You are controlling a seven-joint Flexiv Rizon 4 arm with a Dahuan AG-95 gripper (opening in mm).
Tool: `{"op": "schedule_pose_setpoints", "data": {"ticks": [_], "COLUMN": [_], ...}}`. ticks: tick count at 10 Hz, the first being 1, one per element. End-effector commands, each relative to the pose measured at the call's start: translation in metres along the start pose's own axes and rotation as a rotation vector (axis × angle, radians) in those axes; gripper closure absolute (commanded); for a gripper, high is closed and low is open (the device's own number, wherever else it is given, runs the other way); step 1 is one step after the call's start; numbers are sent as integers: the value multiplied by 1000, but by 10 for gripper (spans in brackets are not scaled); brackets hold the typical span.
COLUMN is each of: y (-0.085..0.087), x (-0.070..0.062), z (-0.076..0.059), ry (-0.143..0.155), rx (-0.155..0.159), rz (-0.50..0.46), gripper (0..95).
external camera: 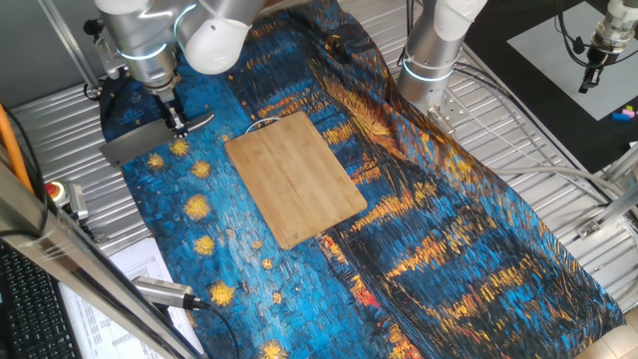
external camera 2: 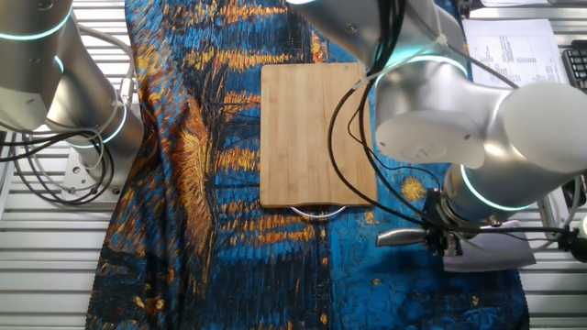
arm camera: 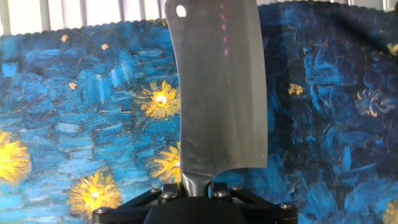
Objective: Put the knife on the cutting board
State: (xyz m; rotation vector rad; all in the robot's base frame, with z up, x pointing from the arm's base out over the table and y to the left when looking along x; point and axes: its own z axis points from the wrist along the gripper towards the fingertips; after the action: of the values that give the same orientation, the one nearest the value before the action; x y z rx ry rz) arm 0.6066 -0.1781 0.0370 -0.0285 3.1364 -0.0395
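Gripping cleaver (external camera: 135, 143) by handle, gripper (external camera: 177, 124) clamped on it near cloth's far corner, beside board's loop end; hand view shows blade (arm camera: 221, 93) running straight out from fingers. I can't tell whether blade rests on starry tablecloth (external camera: 439, 249) or hangs just above it. Bamboo cutting board (external camera: 296, 178) bare, nothing on it. I judge pick done; carry across and set-down left. Count: one cleaver, one board, one wire loop (external camera 2: 318, 214), one gripper on knife

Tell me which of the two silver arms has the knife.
The arm by the wire-loop end of the cutting board: its pincer grips the knife by its handle. The other arm stands across the cloth.
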Motion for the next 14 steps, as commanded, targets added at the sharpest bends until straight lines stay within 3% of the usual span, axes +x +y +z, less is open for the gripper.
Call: {"op": "schedule_pose_setpoints", "data": {"ticks": [1, 7, 10, 14], "y": [14, 67, 67, 67], "x": [12, 39, 39, 39], "z": [-8, -21, -21, -21], "ry": [-9, -8, -10, -15], "rx": [9, 9, 12, -8], "rz": [8, 31, -8, -69], "gripper": [950, 950, 950, 950]}}
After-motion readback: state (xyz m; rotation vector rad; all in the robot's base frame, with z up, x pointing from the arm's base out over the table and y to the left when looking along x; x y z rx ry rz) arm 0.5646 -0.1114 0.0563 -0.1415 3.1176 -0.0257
